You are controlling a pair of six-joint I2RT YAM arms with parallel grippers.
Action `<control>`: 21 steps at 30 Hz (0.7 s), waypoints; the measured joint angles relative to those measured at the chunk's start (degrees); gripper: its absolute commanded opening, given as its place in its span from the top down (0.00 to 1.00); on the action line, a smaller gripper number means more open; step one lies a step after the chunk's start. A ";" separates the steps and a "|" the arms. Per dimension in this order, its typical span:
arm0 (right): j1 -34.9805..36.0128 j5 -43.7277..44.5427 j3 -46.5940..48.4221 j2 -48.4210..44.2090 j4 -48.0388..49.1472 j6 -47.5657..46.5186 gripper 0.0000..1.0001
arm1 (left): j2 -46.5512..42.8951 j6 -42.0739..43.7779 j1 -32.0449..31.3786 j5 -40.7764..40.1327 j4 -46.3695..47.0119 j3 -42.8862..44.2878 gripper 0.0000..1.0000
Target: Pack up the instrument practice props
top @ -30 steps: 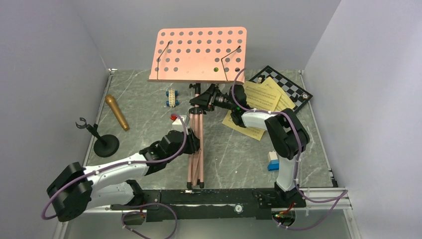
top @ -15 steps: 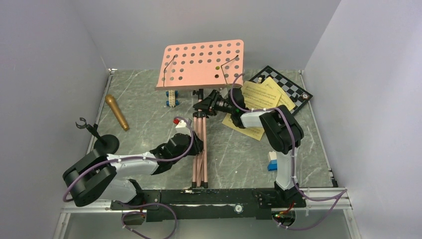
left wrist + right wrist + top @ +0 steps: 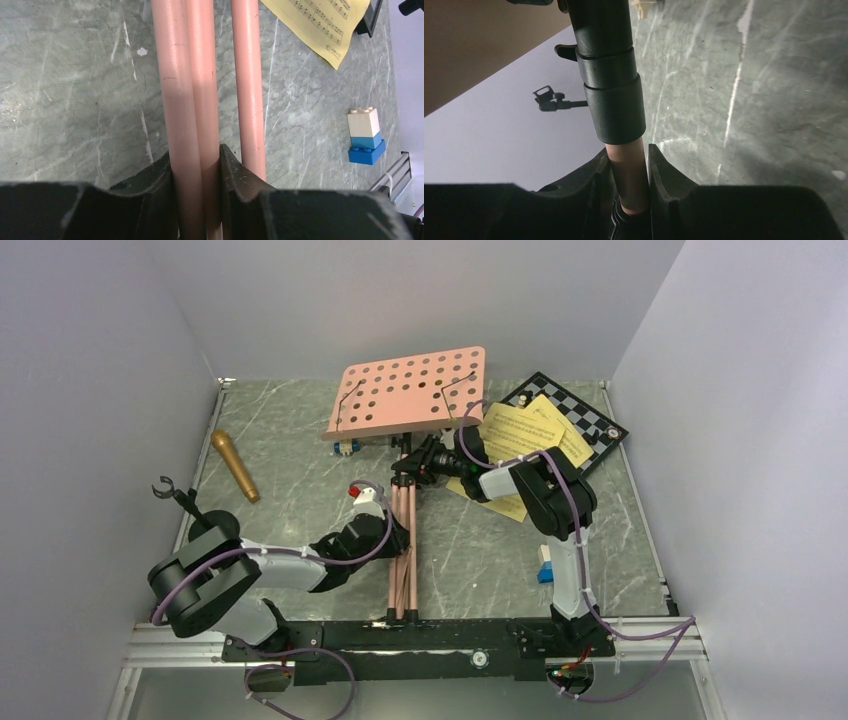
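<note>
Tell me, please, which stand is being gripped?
The pink tripod music stand: the left gripper clamps its legs, the right gripper its shaft; the black mic stand stands untouched.

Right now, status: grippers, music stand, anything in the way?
Left gripper shut on folded legs of the pink music stand. Right gripper shut on its upper pole. Toy brick car by the stand's desk.

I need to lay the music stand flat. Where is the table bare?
Bare table lies between the stand legs and the blue-and-white brick, and again between the microphone and the pink desk. The far right is crowded: sheet music overlapping the chessboard.
</note>
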 measured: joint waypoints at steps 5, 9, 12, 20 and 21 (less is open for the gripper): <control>-0.52 0.35 -0.07 1.97 0.00 0.37 1.00 | 2.40 -0.72 0.02 0.07 0.48 0.66 1.00; -0.81 0.59 -0.79 2.69 0.13 0.59 0.99 | 3.26 -1.38 0.07 0.79 0.55 0.72 1.00; -1.16 0.74 -1.97 2.86 1.57 1.44 0.91 | 3.54 -1.53 0.07 1.53 0.52 0.72 1.00; -1.57 0.76 -3.63 2.91 3.63 2.86 0.58 | 3.61 -1.51 0.07 2.47 0.31 0.72 1.00; -1.68 0.42 -3.74 2.91 3.58 3.32 0.56 | 3.67 -1.49 0.11 2.36 0.04 0.72 1.00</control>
